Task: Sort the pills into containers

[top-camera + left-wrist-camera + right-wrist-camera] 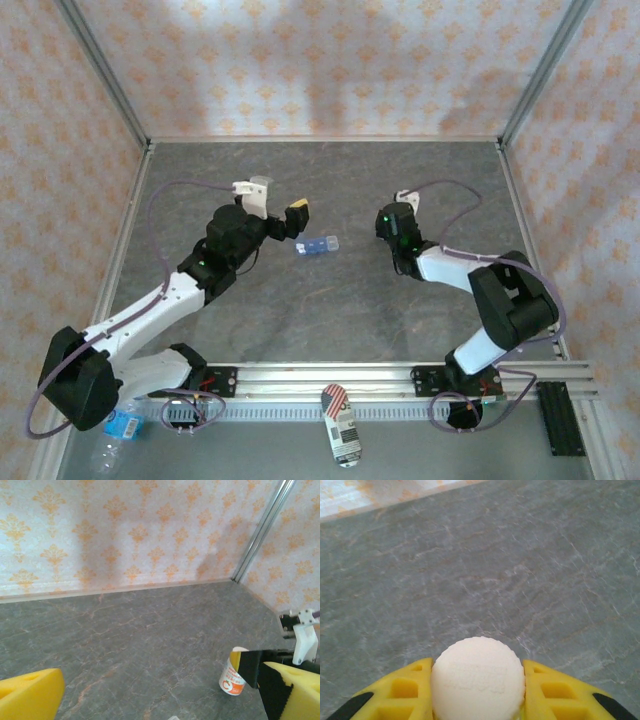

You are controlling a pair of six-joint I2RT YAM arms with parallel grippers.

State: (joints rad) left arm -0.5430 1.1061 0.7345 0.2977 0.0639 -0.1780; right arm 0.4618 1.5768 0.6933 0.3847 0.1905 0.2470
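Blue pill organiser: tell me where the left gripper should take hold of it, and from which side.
Take the blue pill organiser across its narrow width, near mid-strip, coming down from above. It lies flat and low, so its two long side walls are likely the only faces the open left gripper can pinch.

The top camera is looking down on the table from behind. The left wrist is facing the back wall, white bottle beyond the left fingers; the right wrist is peering closely onto it between the right fingers.
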